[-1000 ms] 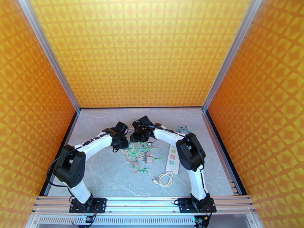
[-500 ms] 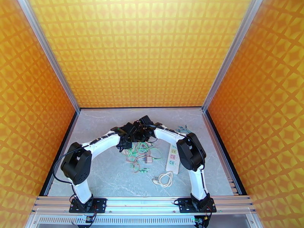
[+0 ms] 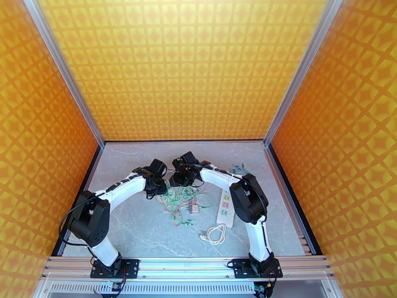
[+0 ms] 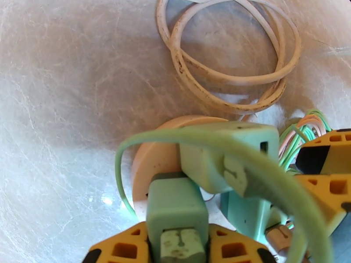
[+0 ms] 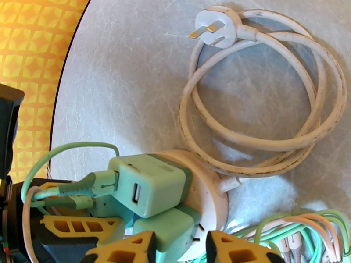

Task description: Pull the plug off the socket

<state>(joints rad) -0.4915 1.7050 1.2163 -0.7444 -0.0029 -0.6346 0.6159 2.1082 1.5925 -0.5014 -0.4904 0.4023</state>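
Left arm [image 3: 124,187] backed off leftward from right arm [image 3: 218,176] since half a second ago. Left jaws nearly closed, clamping mint plug [image 4: 176,202] seated in round white socket [image 4: 151,158], mid-bench toward far edge. Right jaws narrow, at the white socket's body. White cord [image 5: 263,141] coils beside socket. Long power strip [image 3: 226,207] lies nearer right edge.

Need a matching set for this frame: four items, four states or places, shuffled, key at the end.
Things:
1. three-pin plug
2. round white socket
3. mint charger
4. thin cable bundle

States or places:
A. green and pink strands
B. clamped in the left pincer
C. prongs bare, lying on the table
D. several mint cubes plugged into its face

Pairs: 1-C, 2-D, 3-B, 4-A
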